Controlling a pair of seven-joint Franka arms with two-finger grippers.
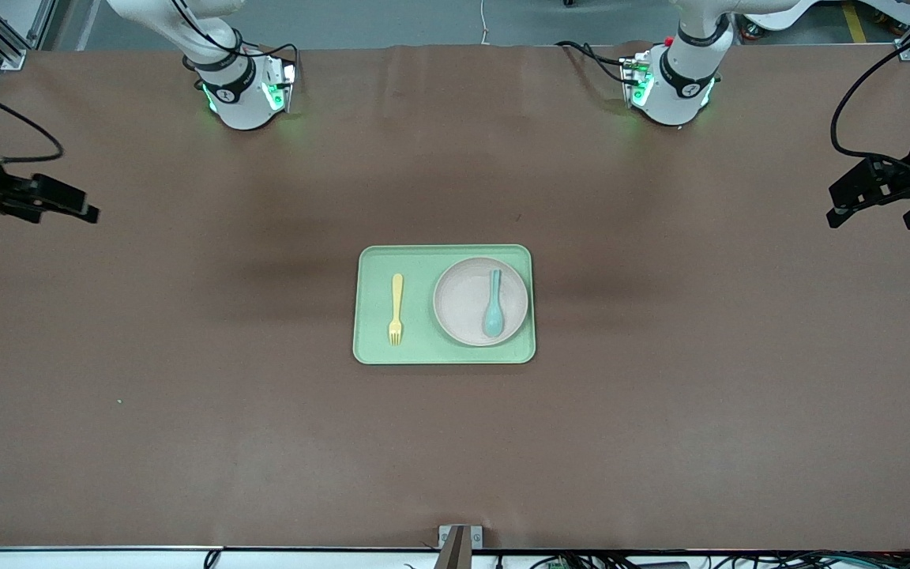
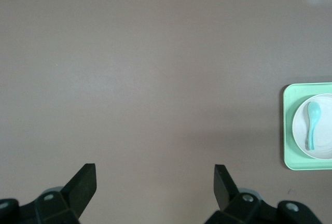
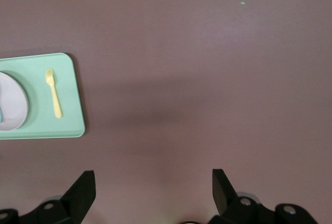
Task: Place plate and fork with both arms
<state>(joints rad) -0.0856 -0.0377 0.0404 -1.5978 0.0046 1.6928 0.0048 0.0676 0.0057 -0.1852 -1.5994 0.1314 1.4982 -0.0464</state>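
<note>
Plate with spoon and fork lay on tray, well apart from both jaws. Left gripper and right gripper waited wide open, empty, over bare table.

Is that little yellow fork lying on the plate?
No, the fork lies straight on the green tray beside the plate; only the blue spoon lies on the plate.

fork beside plate on tray
</note>
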